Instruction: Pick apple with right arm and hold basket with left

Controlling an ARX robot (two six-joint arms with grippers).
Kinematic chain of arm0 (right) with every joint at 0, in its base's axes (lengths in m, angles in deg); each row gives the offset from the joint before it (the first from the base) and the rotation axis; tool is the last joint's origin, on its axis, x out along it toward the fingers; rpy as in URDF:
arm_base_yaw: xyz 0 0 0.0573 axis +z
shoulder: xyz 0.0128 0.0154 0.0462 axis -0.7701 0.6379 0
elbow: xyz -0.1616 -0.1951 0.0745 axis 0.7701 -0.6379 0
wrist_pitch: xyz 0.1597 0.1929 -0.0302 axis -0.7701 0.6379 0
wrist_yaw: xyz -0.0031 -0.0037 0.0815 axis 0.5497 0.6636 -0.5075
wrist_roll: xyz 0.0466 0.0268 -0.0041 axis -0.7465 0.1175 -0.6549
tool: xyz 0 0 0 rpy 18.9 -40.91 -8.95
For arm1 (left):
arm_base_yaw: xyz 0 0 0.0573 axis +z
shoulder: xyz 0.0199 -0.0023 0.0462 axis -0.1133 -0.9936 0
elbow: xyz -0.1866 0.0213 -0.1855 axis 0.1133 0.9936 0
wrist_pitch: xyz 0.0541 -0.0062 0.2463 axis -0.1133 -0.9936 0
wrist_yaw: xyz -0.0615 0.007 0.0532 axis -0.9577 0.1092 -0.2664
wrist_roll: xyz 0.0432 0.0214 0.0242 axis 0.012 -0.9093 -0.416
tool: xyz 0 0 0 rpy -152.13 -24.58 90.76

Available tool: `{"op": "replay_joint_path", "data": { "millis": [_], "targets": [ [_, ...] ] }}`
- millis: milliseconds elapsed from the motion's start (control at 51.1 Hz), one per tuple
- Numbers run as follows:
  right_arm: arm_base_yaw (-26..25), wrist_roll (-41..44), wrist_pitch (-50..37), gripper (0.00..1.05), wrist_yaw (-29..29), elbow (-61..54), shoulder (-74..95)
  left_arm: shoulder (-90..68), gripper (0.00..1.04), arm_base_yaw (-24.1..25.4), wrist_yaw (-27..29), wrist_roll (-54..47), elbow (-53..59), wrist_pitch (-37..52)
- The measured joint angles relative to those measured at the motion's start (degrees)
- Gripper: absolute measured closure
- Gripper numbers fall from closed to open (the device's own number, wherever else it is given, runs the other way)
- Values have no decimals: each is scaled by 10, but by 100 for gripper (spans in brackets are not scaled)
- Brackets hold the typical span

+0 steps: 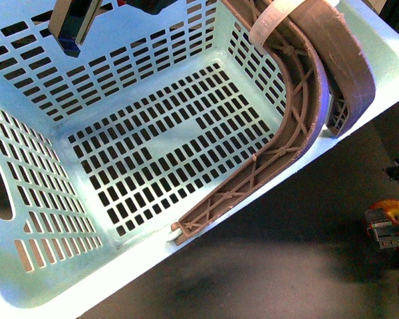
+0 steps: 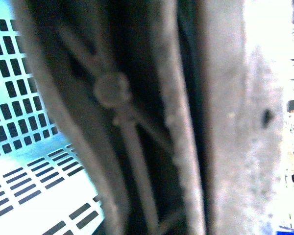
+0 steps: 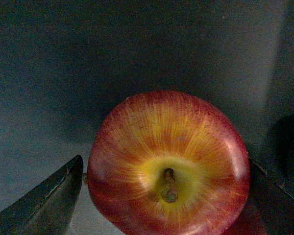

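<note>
**Q:** Why is the basket [image 1: 120, 279] gripped at its wall?

**A:** My left gripper [image 1: 317, 100], at the basket's 2 o'clock, is clenched over the rim with one finger inside and one outside, I judge to steady it.

**Q:** And the apple [image 3: 169, 166]?

**A:** It is outside the basket, between my right gripper's [image 3: 166, 196] fingers. I cannot tell whether they press it.

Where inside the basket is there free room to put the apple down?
The basket floor is bare from the handle-hole wall across the middle. Crowded only along the near long wall, where a finger of the left gripper lies inside.
</note>
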Motion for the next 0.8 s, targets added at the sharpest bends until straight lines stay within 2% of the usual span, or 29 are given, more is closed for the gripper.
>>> {"op": "replay_joint_path", "data": {
  "millis": [176, 254, 352, 567, 802],
  "targets": [
    [1, -7, 11, 9, 5, 14, 20, 0, 90, 0, 0, 0, 0, 0],
    [1, -9, 13, 18, 7, 14, 20, 0, 90, 0, 0, 0, 0, 0],
    [-2, -15, 15, 24, 7, 12, 18, 0, 90, 0, 0, 0, 0, 0],
    [-8, -15, 10, 24, -5, -26, -26, 0, 90, 0, 0, 0, 0, 0],
    [-3, -20, 9, 24, -50, -99, -198, 0, 90, 0, 0, 0, 0, 0]
  ]
}}
